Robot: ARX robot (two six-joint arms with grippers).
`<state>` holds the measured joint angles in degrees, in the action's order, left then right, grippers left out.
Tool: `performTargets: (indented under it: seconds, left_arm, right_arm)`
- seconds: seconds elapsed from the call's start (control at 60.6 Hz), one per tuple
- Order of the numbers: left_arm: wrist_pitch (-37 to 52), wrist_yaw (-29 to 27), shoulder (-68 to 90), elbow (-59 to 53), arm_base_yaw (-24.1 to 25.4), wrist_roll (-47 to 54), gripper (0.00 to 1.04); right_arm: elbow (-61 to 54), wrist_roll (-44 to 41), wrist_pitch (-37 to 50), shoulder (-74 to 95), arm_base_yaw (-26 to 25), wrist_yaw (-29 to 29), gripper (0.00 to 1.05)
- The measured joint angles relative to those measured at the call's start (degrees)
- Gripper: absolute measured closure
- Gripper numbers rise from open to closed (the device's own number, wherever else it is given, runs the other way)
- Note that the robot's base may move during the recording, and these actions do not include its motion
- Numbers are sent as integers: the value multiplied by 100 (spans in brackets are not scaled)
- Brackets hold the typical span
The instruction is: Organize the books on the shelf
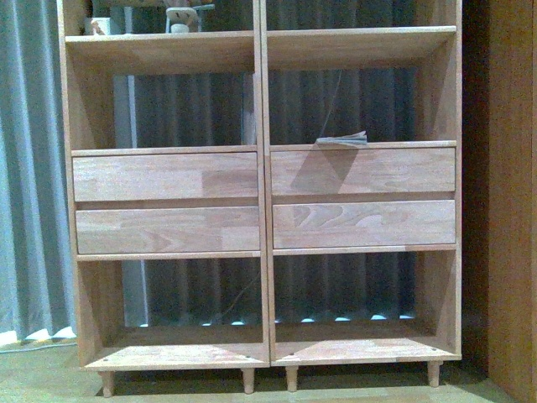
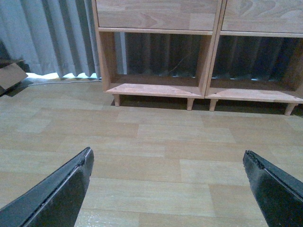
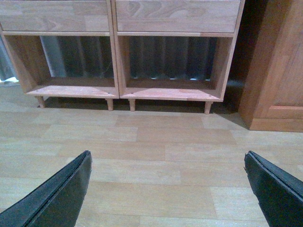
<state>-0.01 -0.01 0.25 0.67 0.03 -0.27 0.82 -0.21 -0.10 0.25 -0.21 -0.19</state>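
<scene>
The light wood shelf (image 1: 263, 252) fills the front view, with two columns and four drawer fronts. A thin pale booklet (image 1: 342, 139) lies flat on the right column's middle board, above the upper right drawer. Another thin book stands upright in the left column, against the centre divider above the drawers. Neither arm appears in the front view. My left gripper (image 2: 168, 158) hangs open over bare wood floor, well short of the shelf (image 2: 203, 56) and its lower left bay. My right gripper (image 3: 168, 158) is also open above the floor, facing the shelf (image 3: 116, 61) and its bottom bays. Nothing sits between either pair of fingers.
Grey curtains (image 1: 29, 168) hang behind and left of the shelf. A brown wooden cabinet (image 3: 279, 71) stands close on the right. A cardboard piece (image 2: 10, 75) lies on the floor at the left. Small items (image 1: 180, 17) sit on the top left board.
</scene>
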Motion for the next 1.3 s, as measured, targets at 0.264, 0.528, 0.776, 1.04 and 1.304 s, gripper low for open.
performTargets:
  seconds: [0.264,0.528,0.776,1.04,1.304]
  left_arm:
    - [0,0,0,0,0,0,7]
    - [0,0,0,0,0,2,7]
    - [0,0,0,0,0,2,7]
    - [0,-2,0,0,0,0,7]
    - [0,0,0,0,0,2,7]
  right_arm:
    - [0,0,-2,0,0,0,7]
    - [0,0,0,0,0,0,7]
    - [0,0,-2,0,0,-2,7]
    - [0,0,-2,0,0,-2,7]
    - [-2,0,-2,-2,0,0,7]
